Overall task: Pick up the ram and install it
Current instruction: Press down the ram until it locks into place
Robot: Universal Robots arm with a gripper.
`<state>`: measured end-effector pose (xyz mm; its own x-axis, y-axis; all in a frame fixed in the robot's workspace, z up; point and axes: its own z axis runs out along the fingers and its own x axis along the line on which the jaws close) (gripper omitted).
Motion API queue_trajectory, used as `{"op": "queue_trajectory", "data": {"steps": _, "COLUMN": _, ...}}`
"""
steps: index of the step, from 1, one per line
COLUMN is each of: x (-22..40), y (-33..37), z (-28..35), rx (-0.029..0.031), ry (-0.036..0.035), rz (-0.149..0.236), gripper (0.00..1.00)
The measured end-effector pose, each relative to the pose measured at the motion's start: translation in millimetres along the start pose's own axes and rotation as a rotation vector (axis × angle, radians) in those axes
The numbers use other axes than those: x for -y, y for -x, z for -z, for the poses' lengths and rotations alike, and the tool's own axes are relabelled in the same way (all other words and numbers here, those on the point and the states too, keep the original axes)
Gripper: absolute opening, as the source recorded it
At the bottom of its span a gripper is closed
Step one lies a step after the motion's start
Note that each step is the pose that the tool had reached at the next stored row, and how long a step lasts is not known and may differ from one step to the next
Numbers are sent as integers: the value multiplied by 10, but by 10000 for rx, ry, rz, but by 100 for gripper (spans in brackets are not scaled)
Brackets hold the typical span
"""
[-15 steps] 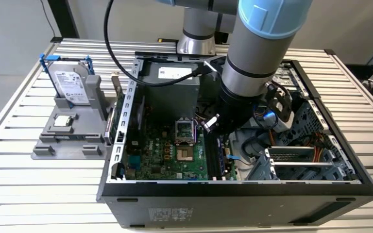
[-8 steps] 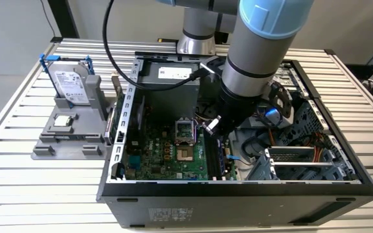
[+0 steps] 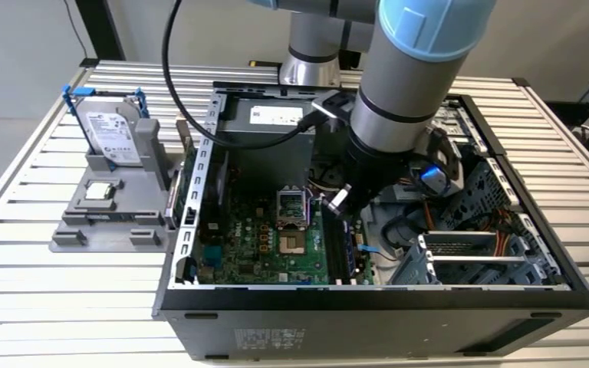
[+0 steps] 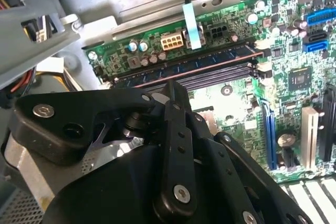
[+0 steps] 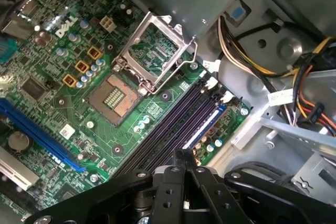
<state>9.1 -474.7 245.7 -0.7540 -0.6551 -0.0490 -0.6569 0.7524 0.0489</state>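
Apparently seated, latches uncertain

The ram [image 4: 184, 67] stands in the slot just beyond the jaws, which are pressed together and hold nothing. It looks seated, though I cannot judge the latches. An off-centre push could tilt it or strain the board [image 5: 126, 145].

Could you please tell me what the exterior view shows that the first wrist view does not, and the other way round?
Exterior view: the whole computer case on the slatted table, the arm reaching into it, and, at the exterior view's left, a grey holder carrying the hard drive and a square processor chip. First wrist view: board detail such as the coin battery, the long blue slot and yellow and orange cables. Both: the green motherboard, its open processor socket, the memory slots and the gripper near them.
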Motion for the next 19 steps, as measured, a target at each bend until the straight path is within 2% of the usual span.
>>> {"op": "queue_trajectory", "data": {"steps": 2, "x": -5, "y": 5, "z": 0, "rx": -3, "ry": 2, "rz": 145, "gripper": 0}}
{"op": "queue_trajectory", "data": {"steps": 9, "x": -25, "y": 21, "z": -5, "rx": 46, "ry": -39, "rz": 340, "gripper": 0}}
{"op": "queue_trajectory", "data": {"steps": 13, "x": -35, "y": 30, "z": -8, "rx": 93, "ry": -78, "rz": 555, "gripper": 0}}
{"op": "queue_trajectory", "data": {"steps": 19, "x": -39, "y": 34, "z": -9, "rx": 121, "ry": -106, "rz": 621, "gripper": 0}}
